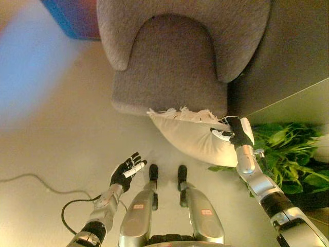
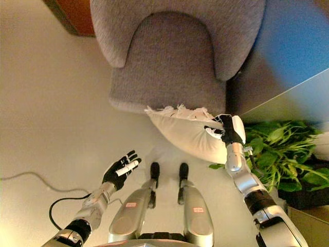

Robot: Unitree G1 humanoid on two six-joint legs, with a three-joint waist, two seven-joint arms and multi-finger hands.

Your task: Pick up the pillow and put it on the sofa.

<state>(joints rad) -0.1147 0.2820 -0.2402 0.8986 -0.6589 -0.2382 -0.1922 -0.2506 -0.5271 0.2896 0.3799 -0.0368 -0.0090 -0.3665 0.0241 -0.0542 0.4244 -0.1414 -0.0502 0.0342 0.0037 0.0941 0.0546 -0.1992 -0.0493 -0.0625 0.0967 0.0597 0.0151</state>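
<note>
A cream pillow [image 1: 193,133] with a white fringe hangs tilted just in front of the grey sofa chair's seat [image 1: 169,67], its fringed top edge at the seat's front rim. My right hand [image 1: 234,133] is shut on the pillow's right end, fingers curled into the cloth; it also shows in the right eye view [image 2: 226,131]. My left hand [image 1: 127,171] is open and empty, palm up, low at the left above the floor, apart from the pillow.
A green leafy plant [image 1: 288,154] stands right beside my right arm. A dark wall panel [image 1: 298,46] rises right of the sofa. A blue and orange object [image 1: 72,18] sits at the far left. Pale floor [image 1: 51,144] lies left.
</note>
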